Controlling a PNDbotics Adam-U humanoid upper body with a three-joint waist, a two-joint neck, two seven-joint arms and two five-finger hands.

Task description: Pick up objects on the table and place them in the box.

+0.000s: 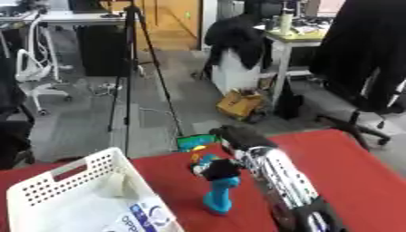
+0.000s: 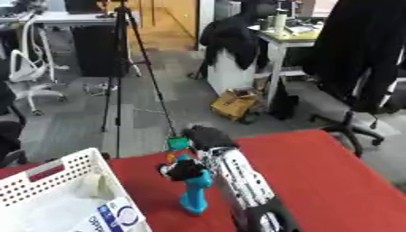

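A blue bottle-shaped object (image 1: 219, 195) stands upright on the red table (image 1: 341, 172), just right of the white perforated box (image 1: 55, 181). My right hand (image 1: 218, 169) comes in from the lower right on a silver forearm, and its dark fingers are open at the top of the blue object. A small green and yellow thing (image 1: 194, 144) lies at the table's far edge behind the hand. Inside the box lie a white packet with blue print (image 1: 141, 218) and a pale item (image 1: 119, 186). My left hand does not show.
Beyond the table's far edge are a tripod (image 1: 131, 68), office chairs (image 1: 36, 68) and a cardboard box on the floor (image 1: 240, 104). The red surface stretches to the right of my forearm.
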